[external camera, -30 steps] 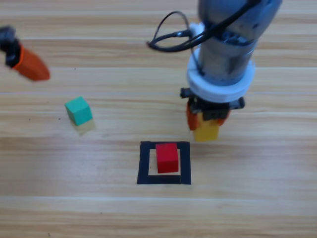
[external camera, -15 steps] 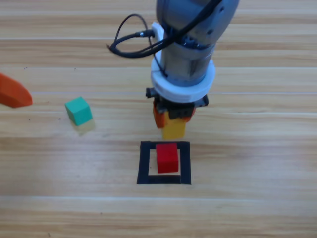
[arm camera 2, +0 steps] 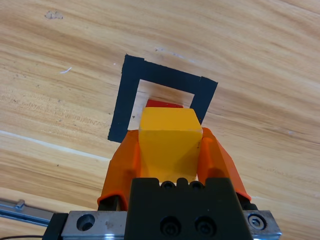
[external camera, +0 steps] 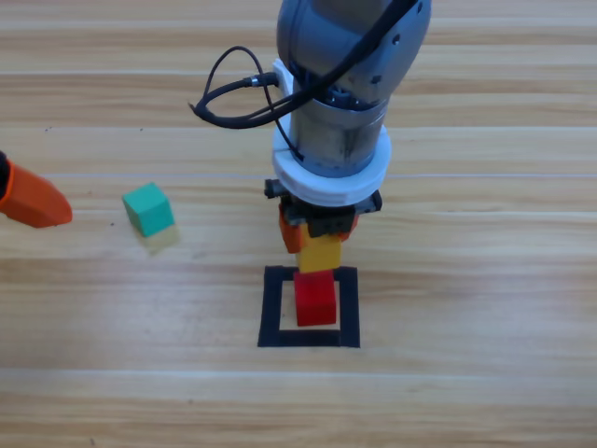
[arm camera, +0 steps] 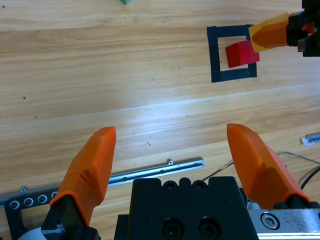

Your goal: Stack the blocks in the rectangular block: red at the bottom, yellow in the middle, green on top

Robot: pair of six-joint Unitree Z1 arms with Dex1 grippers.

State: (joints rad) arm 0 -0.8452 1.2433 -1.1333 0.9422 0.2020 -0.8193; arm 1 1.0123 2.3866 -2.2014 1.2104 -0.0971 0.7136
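From above, the right arm's grey body covers most of the right gripper (external camera: 317,233), so only an orange jaw edge and part of the yellow cube (external camera: 320,252) show beneath it. The right wrist view makes it plain: both jaws are clamped on the yellow cube (arm camera 2: 169,142) from either side. That cube hides nearly all of the red cube (arm camera 2: 164,104) there, leaving a thin strip of its top visible. The red cube (external camera: 315,299) sits on bare wood inside the black tape outline (external camera: 270,308), toward its rear edge in the high view. The yellow cube is just above and behind it; whether the two touch cannot be told. The right arm comes down steeply from the top edge over the square, gripper pointing at the counter (external camera: 466,373). The left gripper (external camera: 33,198) is drawn back at the left edge, cut off by the frame, only one orange jaw showing; its own view shows the jaws (arm camera: 170,165) spread wide apart, holding nothing. The green cube (external camera: 148,208) rests alone on the counter, well left of the square and near the left gripper; in the left wrist view only a sliver of it (arm camera: 125,1) shows at the top edge.
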